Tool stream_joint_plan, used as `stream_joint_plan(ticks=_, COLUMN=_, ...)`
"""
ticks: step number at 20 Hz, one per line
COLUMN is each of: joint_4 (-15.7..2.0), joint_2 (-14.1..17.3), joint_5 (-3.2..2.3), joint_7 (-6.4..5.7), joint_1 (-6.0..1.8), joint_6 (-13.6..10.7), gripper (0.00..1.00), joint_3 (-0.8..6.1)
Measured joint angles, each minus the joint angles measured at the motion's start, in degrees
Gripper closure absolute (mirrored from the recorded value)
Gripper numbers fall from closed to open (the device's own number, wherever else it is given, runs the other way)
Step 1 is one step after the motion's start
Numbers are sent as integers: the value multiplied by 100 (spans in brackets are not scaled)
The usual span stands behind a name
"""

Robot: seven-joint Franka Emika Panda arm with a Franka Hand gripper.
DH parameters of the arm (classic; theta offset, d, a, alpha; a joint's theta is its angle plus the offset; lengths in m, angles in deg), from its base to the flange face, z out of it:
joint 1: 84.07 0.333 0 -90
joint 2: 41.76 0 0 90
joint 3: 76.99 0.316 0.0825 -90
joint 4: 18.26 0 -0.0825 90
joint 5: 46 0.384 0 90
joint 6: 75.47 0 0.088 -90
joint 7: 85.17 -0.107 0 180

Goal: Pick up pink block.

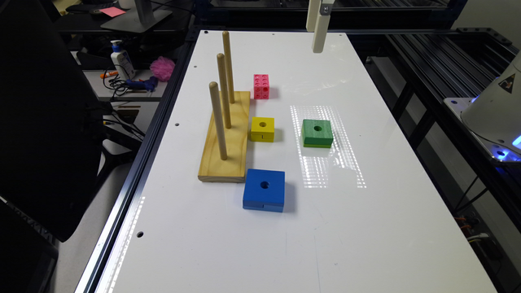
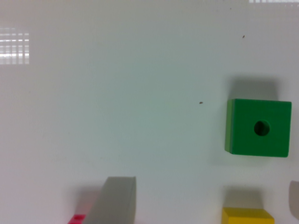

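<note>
The pink block [image 1: 261,86] is a small cube with round holes, standing on the white table [image 1: 366,228] just beyond the wooden peg base. In the wrist view a sliver of the pink block [image 2: 77,219] shows beside one grey finger [image 2: 117,200]. The other finger [image 2: 295,196] shows at the picture's edge. My gripper [image 2: 205,205] is open and high above the table, with nothing between its fingers. A white part of my arm [image 1: 318,36] hangs over the table's far end, well apart from the pink block.
A wooden base with three upright pegs [image 1: 226,138] stands at the exterior view's left. A yellow block [image 1: 262,129] [image 2: 247,216], a green block [image 1: 317,132] [image 2: 258,127] and a blue block [image 1: 264,189] lie near it. A fluffy pink puff [image 1: 162,68] sits off the table.
</note>
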Motion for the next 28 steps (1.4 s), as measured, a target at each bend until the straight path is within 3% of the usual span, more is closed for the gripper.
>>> stream_joint_plan(ticks=7, joint_4=-19, joint_2=0, joint_5=0, joint_7=-1, joint_1=-24, joint_6=0, gripper=0, joint_3=-5)
stream_joint_plan(ticks=12, joint_4=-130, joint_2=30, joint_5=0, joint_7=-1, joint_1=-50, joint_6=0, gripper=0, joint_3=-5)
stream_joint_plan(ticks=20, joint_4=-704, joint_2=586, joint_5=0, joint_7=-1, joint_1=-80, joint_6=1, gripper=0, joint_3=-6)
stream_joint_plan(ticks=24, joint_4=-883, joint_2=786, joint_5=0, joint_7=-1, joint_1=-87, joint_6=1, gripper=0, joint_3=-6)
stream_joint_plan(ticks=26, joint_4=-959, joint_2=841, joint_5=-21, joint_7=14, joint_1=-129, joint_6=1, gripper=0, joint_3=-15)
stream_joint_plan(ticks=28, joint_4=-1030, joint_2=891, joint_5=-25, joint_7=103, joint_1=-219, joint_6=1, gripper=0, joint_3=-31)
